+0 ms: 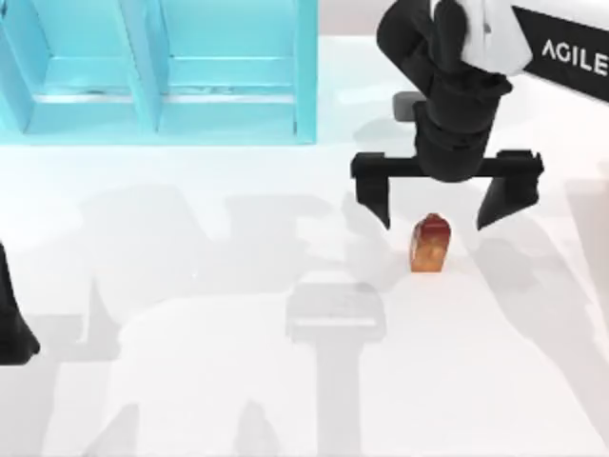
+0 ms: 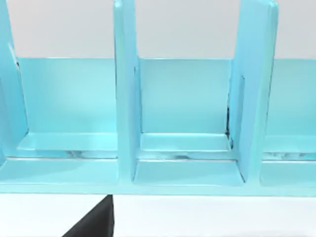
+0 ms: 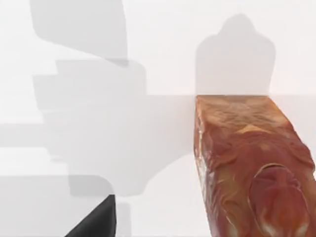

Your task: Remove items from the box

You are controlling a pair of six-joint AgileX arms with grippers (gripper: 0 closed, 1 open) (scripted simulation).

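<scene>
Where the right gripper (image 1: 434,208) hangs over the white table (image 1: 238,381), its two black fingers stand wide apart, clamped on nothing.

Item 1: orange-brown carton-shaped block (image 1: 429,245). Stands upright on the table, just below the gap between the spread fingers and apart from both. Boxy body with flat sides, mottled orange-brown surface, red rounded top. From the right wrist view the block (image 3: 249,168) shows a glossy, marbled skin with swirling reddish patches and a dome-like bulge near its top end.

Item 2: table. Smooth, matte white, crossed by soft grey shadows of the arms.

Item 3: box (image 1: 162,71). Light blue, rigid, smooth-walled, split by upright partitions into open compartments; sits well beyond the gripper, toward the table's far left. From the left wrist view the box (image 2: 187,118) shows thin flat dividers and stepped floors.

Item 4: left arm (image 1: 11,324). Black, parked at the table's left edge; state of its fingers cannot be told.
</scene>
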